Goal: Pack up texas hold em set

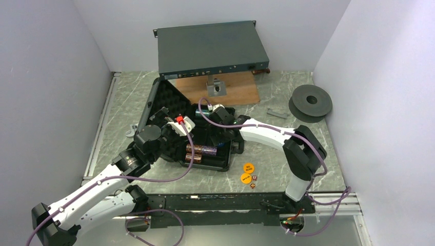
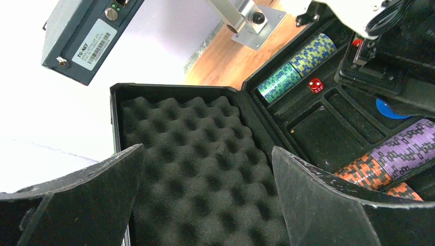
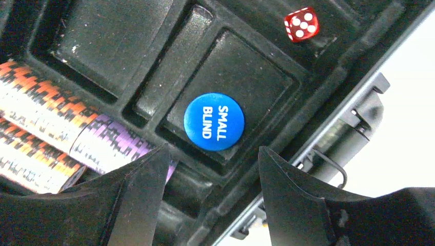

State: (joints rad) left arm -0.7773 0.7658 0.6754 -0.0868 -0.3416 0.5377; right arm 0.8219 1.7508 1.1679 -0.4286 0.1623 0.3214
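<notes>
The blue SMALL BLIND disc (image 3: pixel 214 121) is seen ungripped in the case (image 3: pixel 246 66), below the parted right gripper (image 3: pixel 213 154); the left gripper (image 2: pixel 206 151) is spread empty.

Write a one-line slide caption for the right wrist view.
Open fingers hover over the blue SMALL BLIND disc lying in a case compartment, red die nearby.

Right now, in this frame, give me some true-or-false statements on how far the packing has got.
1. The blue disc lies in a compartment of the case. True.
2. The blue disc is gripped. False: the right pincer hangs open over it.
3. Every disc is packed. False: two orange discs lie on the table beside the case.
4. A red die sits inside the case. True.
5. The case is shut. False: the lid stands open, foam showing.
</notes>
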